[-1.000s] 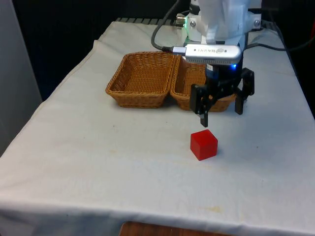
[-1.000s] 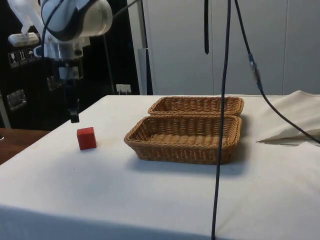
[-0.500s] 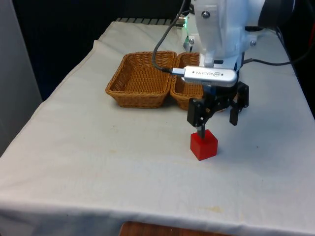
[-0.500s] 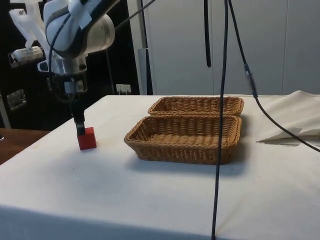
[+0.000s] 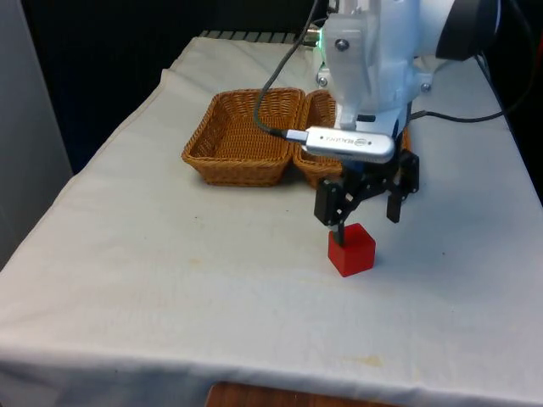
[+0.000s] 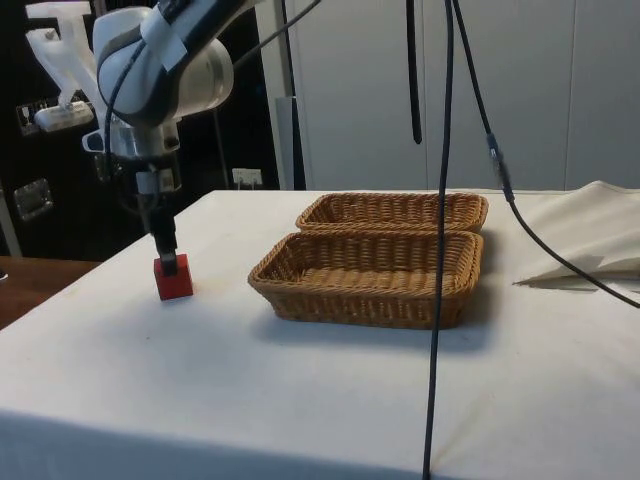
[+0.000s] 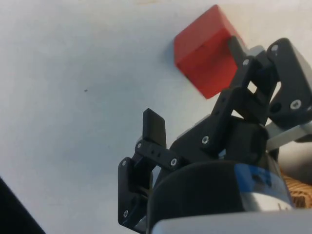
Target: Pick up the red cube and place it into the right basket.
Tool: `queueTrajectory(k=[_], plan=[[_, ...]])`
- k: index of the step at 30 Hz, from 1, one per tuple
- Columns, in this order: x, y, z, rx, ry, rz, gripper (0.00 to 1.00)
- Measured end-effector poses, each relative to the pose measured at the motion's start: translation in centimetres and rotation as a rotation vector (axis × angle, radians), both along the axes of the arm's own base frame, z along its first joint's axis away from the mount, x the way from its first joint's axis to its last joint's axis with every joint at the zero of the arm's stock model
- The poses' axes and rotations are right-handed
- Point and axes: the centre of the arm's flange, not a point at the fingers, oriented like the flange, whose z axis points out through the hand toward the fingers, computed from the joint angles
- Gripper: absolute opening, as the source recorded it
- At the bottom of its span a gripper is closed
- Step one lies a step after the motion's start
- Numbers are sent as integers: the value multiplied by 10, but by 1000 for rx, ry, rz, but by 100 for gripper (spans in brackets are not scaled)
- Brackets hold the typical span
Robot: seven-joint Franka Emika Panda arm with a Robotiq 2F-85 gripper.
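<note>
On the desk [image 5: 170,280], the cube [image 5: 352,251] sits before two side-by-side baskets [image 5: 246,136], with the hand [image 5: 366,222] directly above it.

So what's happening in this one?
A white robot arm has its end effector down at a red cube on the white-clothed table. The fingers are open and not around the cube: one finger is over its top edge, the other stands off to the side over bare cloth. The cube sits on the cloth, nothing gripped. Two wicker baskets wait side by side farther back.
</note>
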Motion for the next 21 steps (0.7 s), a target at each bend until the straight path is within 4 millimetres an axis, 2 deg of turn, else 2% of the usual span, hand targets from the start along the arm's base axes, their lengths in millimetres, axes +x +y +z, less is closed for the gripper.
queueTrajectory(k=[14,21], plan=[[11,-23,-20,-14,-2,-4,100],[11,-23,-21,-15,0,-3,100]])
